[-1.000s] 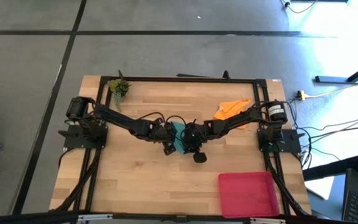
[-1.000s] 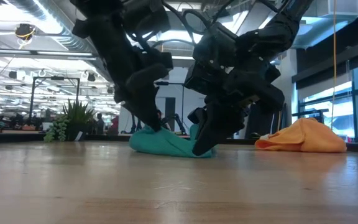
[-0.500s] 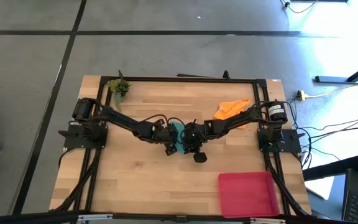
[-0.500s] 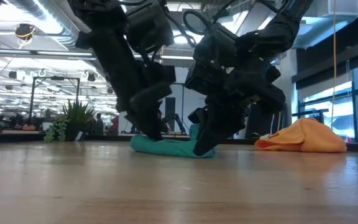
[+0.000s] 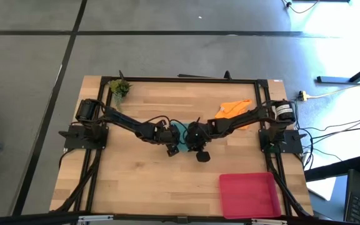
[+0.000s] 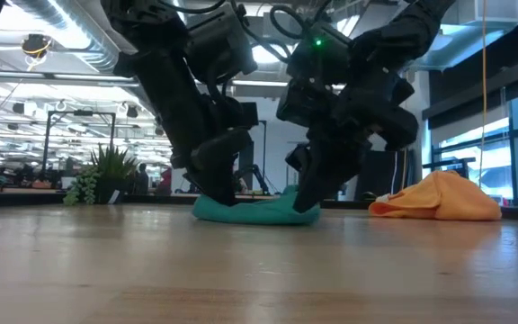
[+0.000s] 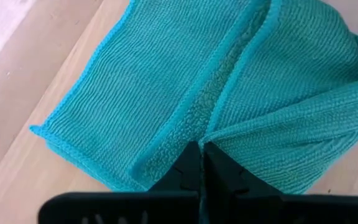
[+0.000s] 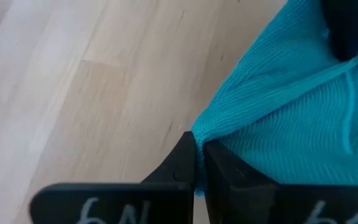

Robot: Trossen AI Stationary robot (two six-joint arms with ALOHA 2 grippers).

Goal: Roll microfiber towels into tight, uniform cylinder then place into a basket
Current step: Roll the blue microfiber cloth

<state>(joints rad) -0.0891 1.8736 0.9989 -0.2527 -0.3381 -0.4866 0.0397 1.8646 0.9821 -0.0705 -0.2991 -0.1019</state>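
The teal microfiber towel lies folded at the table's middle, in overlapping flaps. My left gripper is shut on it from the left, fingertips low on the cloth. My right gripper is shut on its right end. The orange towel lies in a heap at the far right, untouched. The red basket sits at the near right corner. My left gripper pinches the towel at the hemmed edge of a folded-over flap; one layer or several, I cannot tell. The fingers slant down from the table's left. The cloth there lies on the table. My right gripper pinches a hemmed corner of the towel between its two fingers. The fingers slant down from the table's right. That end is raised a little, and the rest of the cloth lies on the table.
A small green plant stands at the far left corner. A black frame runs along the table's far edge and sides. Bare wood lies at the near left and in front of the towel.
My left gripper has sunk onto the towel's left part, which now lies flatter. My right gripper has risen slightly with the towel's right end, which stands higher than before. Both have stayed shut.
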